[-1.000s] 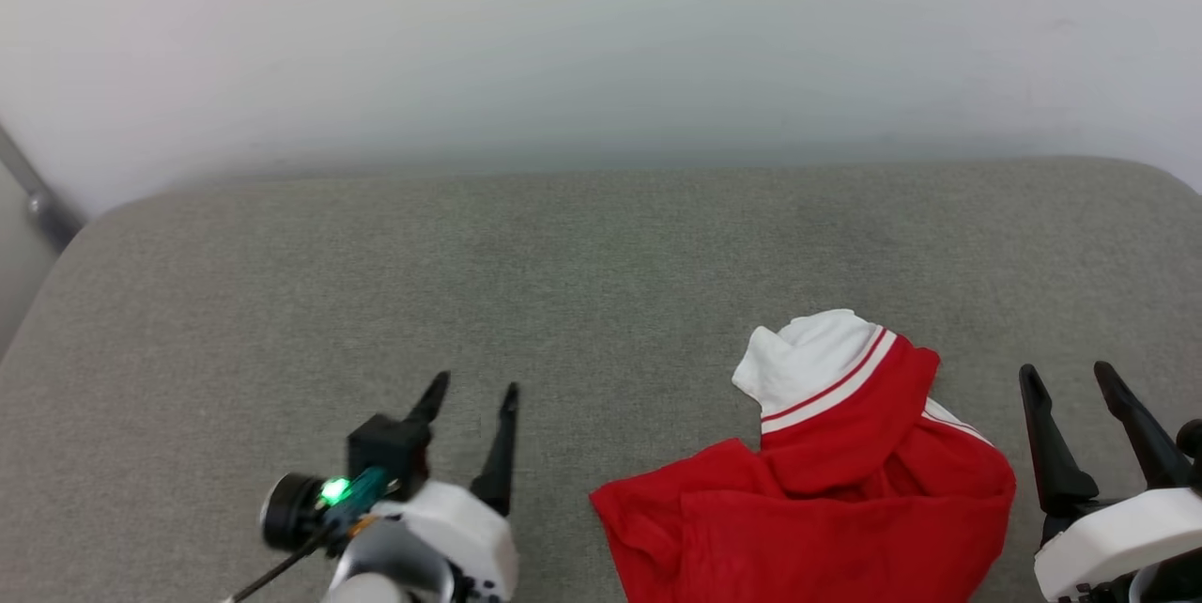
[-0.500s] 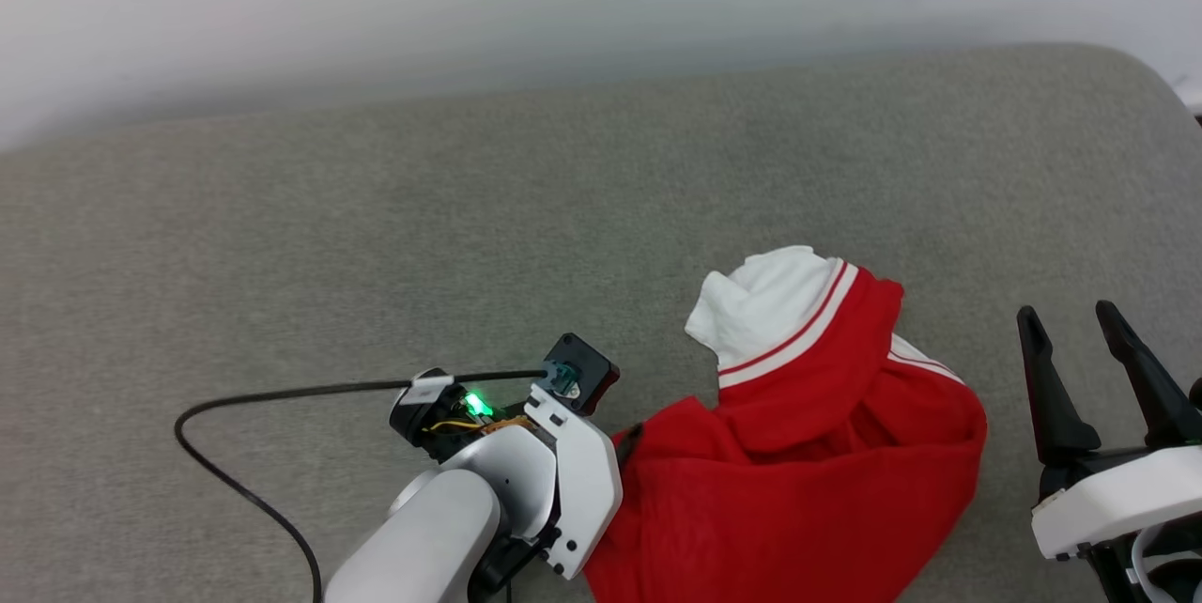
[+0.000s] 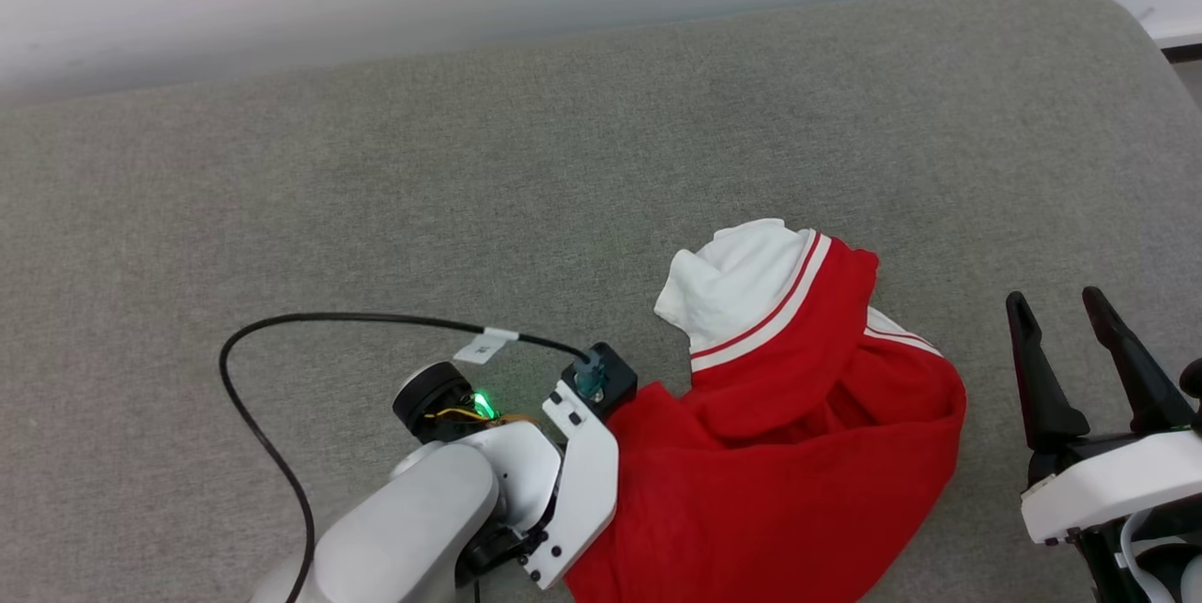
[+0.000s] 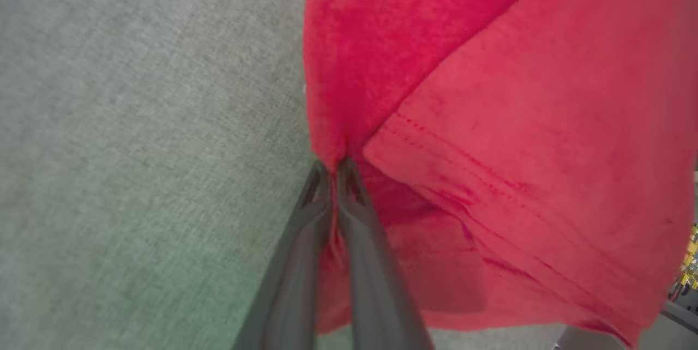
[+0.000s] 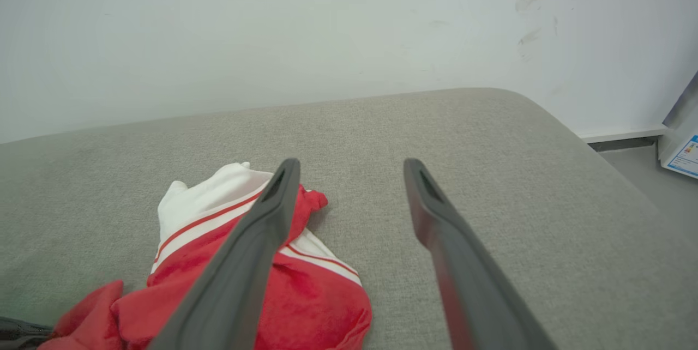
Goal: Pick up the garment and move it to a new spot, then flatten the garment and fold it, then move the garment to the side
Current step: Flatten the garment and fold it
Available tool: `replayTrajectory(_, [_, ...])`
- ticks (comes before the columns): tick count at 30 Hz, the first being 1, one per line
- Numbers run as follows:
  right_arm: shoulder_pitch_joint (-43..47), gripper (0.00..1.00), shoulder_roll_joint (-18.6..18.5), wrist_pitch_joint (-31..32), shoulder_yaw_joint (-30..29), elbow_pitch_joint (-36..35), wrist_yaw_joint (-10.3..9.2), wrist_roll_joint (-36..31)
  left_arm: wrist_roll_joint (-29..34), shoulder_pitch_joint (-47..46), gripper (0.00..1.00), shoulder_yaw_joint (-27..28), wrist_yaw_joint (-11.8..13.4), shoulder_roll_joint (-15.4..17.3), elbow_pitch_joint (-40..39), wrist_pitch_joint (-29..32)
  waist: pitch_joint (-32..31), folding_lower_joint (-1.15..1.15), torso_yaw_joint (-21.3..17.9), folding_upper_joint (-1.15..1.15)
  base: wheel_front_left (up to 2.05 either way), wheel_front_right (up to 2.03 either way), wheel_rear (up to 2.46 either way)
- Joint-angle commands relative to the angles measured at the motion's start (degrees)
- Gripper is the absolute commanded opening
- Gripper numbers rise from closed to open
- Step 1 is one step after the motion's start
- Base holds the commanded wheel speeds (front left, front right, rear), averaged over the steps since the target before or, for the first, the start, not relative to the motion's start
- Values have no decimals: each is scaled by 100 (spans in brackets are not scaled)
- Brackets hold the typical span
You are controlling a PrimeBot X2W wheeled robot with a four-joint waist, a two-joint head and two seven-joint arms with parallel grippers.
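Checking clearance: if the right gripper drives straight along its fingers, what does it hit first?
Probably the bare grey cushion. The open right gripper aims to the right of the garment, not at it; the white wall stands beyond the cushion. Depth is unclear.

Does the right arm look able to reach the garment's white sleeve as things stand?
Probably yes: the right gripper is open beside the garment, bare cushion between them, and the white sleeve lies uncovered; the left gripper pinches the opposite edge.
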Motion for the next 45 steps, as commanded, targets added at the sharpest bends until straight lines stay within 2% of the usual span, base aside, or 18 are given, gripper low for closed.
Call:
replayTrajectory(1, [-27,100,12,-21,-6,6,-2,41,40,189,0,-88,4,98,185,1,-32,0,24,0,0,0,0])
replayTrajectory(7, [174,100,21,45,-150,-32,-1,-31,177,121,0,449,517,162,-23,-1119,-376,0,294,0,0,0,0])
replayTrajectory(11, [326,100,25,131,-200,-69,-2,-58,39,497,0,877,1002,436,-370,-1563,-670,0,532,0,0,0,0])
replayTrajectory(18, [620,100,118,244,-279,-144,-2,-122,-440,1889,0,1512,1910,1109,-1264,-1675,-1069,0,914,0,0,0,0])
replayTrajectory(22, [789,100,180,287,-287,-209,-2,-158,-863,2914,0,1810,2409,1381,-1673,-1600,-1236,0,1035,0,0,0,0])
replayTrajectory(26, [886,100,233,305,-285,-296,-2,-194,-1274,3707,0,2050,2691,1456,-1825,-1672,-1272,0,1083,0,0,0,0])
replayTrajectory(28, [908,100,244,317,-257,-326,-2,-193,-1418,3954,0,2111,2754,1383,-1868,-1731,-1290,0,1081,0,0,0,0])
replayTrajectory(29, [911,100,236,318,-247,-347,-2,-205,-1443,4010,24,2134,2766,1364,-1879,-1786,-1296,0,1083,0,0,0,0])
replayTrajectory(30, [921,100,236,326,-245,-360,-2,-211,-1463,4038,100,2144,2760,1339,-1907,-1846,-1302,0,1083,0,0,0,0])
replayTrajectory(38, [946,100,252,358,-156,-456,-2,-256,-956,3513,100,2235,2674,1095,-2220,-2822,-1378,0,1037,0,0,0,0])
replayTrajectory(42, [849,100,233,349,-101,-478,-1,-251,-612,2972,100,2113,2547,903,-2209,-3200,-1347,0,974,0,0,0,0])
replayTrajectory(45, [703,100,214,333,-76,-483,-1,-231,-426,2450,100,1909,2360,645,-2069,-3301,-1232,0,906,0,0,0,0])
